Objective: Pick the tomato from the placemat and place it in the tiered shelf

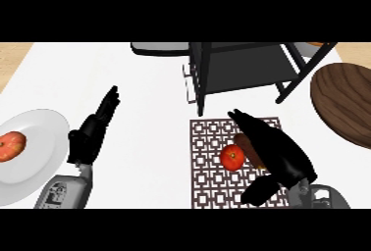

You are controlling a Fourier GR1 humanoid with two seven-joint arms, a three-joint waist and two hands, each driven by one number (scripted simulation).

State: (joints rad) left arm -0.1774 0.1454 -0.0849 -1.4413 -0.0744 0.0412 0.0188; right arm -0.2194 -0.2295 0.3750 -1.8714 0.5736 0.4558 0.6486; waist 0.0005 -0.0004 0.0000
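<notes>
White desk [145, 98] fills nearly all of the view, with a strip of tan floor at the upper left corner. Nearest, at the lower right, the right hand [279, 152] hangs over the patterned placemat [214, 181], its fingers stretched forward and its thumb dropped low, spread rather than closed on anything. The tomato [232, 157] lies on the placemat just beside that hand's left edge, and whether the hand touches it cannot be told. A brown, longish thing [246, 147] shows partly from under the hand, right against the tomato. At the lower left the left hand [91, 135] rests open with its fingers straight and pointing up the desk, next to a white plate [36, 162] that carries a reddish fruit [10, 146]. Farther back, beyond the placemat, stands the dark tiered shelf [239, 63], with a round wooden board [344, 103] to its right and a grey dish [159, 48] at its left. The likely trouble is that the fingers close on the brown thing too, or nudge the round tomato so that it rolls off the mat. Later, the shelf's legs and narrow tiers could catch the hand on the way in.
</notes>
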